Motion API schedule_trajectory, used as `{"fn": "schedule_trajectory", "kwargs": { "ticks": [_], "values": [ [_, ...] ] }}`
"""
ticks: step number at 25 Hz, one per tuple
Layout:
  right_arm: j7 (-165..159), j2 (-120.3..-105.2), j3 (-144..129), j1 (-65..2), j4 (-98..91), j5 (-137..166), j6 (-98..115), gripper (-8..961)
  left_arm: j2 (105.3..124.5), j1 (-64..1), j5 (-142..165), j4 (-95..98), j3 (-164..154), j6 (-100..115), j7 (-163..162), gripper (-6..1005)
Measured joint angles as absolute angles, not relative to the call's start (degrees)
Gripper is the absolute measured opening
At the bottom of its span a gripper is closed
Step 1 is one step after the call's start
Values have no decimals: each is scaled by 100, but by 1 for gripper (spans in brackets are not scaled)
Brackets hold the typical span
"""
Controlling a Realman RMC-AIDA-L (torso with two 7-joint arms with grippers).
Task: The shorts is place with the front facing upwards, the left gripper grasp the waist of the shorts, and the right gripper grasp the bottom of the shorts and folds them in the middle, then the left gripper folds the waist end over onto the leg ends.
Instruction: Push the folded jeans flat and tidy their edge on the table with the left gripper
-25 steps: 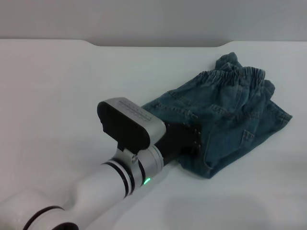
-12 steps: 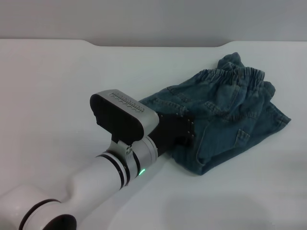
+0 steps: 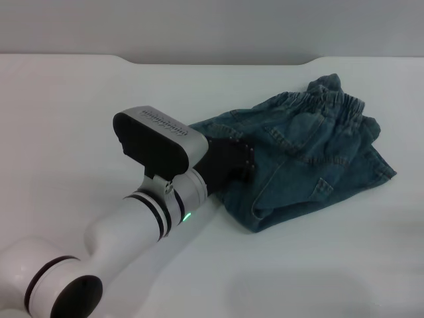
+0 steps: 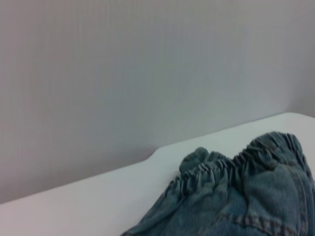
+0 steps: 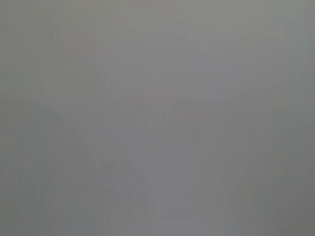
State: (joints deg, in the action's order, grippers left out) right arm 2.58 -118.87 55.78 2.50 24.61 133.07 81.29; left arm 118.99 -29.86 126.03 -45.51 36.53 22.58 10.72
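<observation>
Now left gripper [image 3: 244,161] on shorts [image 3: 311,152], housing lettering unreadable

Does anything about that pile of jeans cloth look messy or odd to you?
Yes. The shorts lie rumpled and askew on the table, the gathered waist bunched at the far end. The left claw sits on their near edge.

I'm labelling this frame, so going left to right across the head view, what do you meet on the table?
The left arm's white body → the left gripper at the near-left edge of the shorts → the shorts, with the gathered waist at the far right → bare table.
</observation>
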Motion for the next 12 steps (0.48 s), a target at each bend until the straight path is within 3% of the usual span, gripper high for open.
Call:
{"fn": "schedule_trajectory", "kwargs": {
  "ticks": [6,12],
  "values": [
    [255,-11891,5580,267,2461,13307,8130,-1,11866,-2909,12622,-4904,3645,2306,1073,29],
    [254,-11892,5581,247,2461,13307,8130,-2,11825,-2323,12858,-5900,3548,2108,1154,32]
  ]
}}
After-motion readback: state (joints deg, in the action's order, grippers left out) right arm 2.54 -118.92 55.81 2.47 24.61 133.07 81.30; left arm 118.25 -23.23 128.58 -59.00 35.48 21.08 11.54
